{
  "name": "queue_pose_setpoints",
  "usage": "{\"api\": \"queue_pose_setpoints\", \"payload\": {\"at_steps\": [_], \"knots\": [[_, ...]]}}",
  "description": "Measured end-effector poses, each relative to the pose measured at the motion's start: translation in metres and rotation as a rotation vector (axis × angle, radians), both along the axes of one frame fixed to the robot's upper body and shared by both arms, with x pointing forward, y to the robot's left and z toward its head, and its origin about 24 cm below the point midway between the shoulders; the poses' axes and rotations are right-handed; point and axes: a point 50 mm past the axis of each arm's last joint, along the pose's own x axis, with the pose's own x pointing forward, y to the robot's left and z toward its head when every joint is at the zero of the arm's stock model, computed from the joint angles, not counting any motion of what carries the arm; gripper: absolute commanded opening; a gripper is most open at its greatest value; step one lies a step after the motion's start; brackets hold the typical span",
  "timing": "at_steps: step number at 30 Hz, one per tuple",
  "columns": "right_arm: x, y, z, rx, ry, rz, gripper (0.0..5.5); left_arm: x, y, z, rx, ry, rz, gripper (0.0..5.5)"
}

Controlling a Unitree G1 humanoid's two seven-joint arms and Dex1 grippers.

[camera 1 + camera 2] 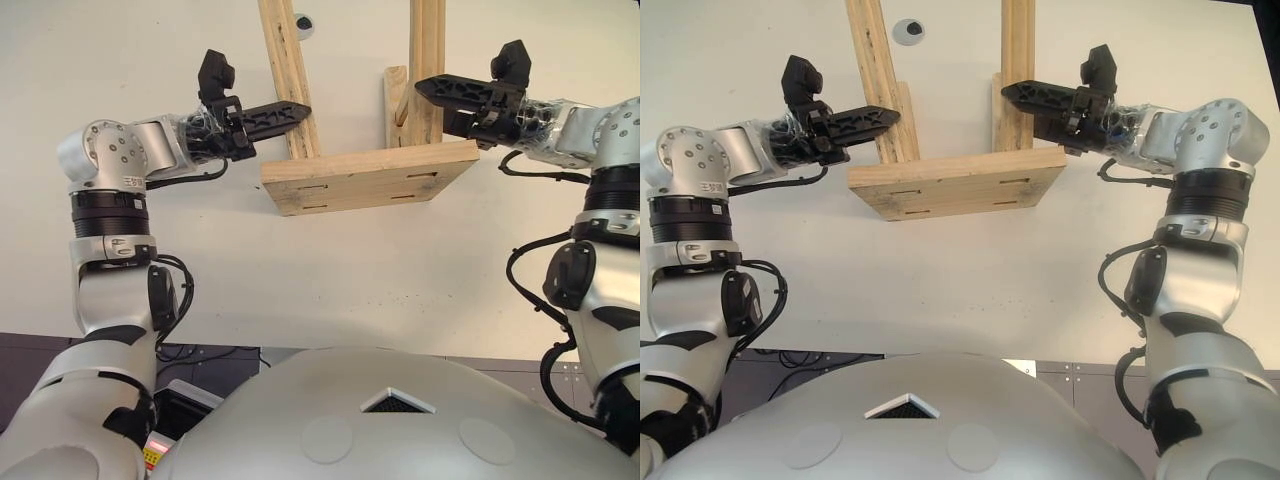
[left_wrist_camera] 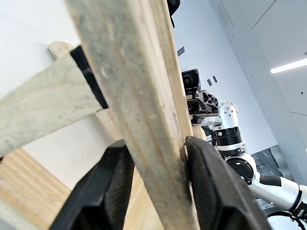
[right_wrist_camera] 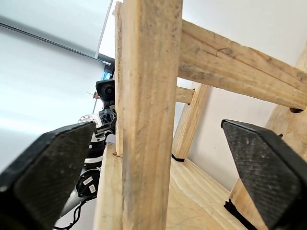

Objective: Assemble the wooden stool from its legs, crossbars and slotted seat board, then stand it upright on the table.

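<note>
- Left eye view: stool lies on its side on the white table (image 1: 120,300). The slotted seat board (image 1: 370,178) stands on edge, its flat face toward the robot.
- Narrow slots (image 1: 315,188) show in that face.
- Two legs run from the far side of the seat board, away from the robot: left leg (image 1: 288,70) at the board's left end, right leg (image 1: 427,60) nearer its right end.
- Left gripper (image 1: 295,112) is at the left leg, just beyond the seat board's top edge.
- Left wrist view: both fingers (image 2: 100,191) press against opposite sides of the left leg, so the claw is clamped on it. A crossbar (image 2: 43,110) meets this leg just past the fingers.
- Right gripper (image 1: 1012,93) is at the right leg, just beyond the seat board's top edge.
- Right wrist view: the fingers (image 3: 48,172) are spread wide with the right leg between them, a clear gap on each side, so the claw is open and grips nothing. A second crossbar (image 3: 240,72) joins this leg above the seat board.
- Grey round disc (image 1: 907,31) lies on the table beyond the seat board, between the two legs.
</note>
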Motion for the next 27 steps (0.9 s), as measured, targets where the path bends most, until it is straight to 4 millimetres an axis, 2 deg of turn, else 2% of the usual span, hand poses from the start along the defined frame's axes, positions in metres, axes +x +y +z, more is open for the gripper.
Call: {"api": "queue_pose_setpoints", "payload": {"at_steps": [13, 16, 19, 20, 24, 27], "knots": [[-0.001, -0.006, 0.006, 0.049, -0.023, -0.011, 5.40, 0.001, 0.019, 0.002, -0.076, 0.011, 0.063, 4.31], [-0.001, -0.016, 0.010, 0.031, -0.035, -0.029, 5.40, 0.001, 0.023, 0.003, -0.084, 0.006, 0.078, 4.64], [-0.003, -0.017, 0.009, 0.038, -0.043, -0.023, 5.40, 0.001, 0.029, 0.006, -0.093, -0.007, 0.093, 5.02], [-0.007, -0.023, 0.008, 0.038, -0.061, -0.022, 5.40, -0.003, 0.035, 0.006, -0.100, -0.016, 0.099, 5.28], [-0.028, -0.060, 0.021, 0.058, -0.229, -0.073, 5.40, -0.033, 0.073, 0.000, 0.000, -0.065, 0.161, 5.28], [-0.059, -0.080, 0.013, -0.116, -0.392, 0.000, 5.40, -0.057, 0.090, -0.014, 0.308, -0.284, 0.140, 5.28]]}}
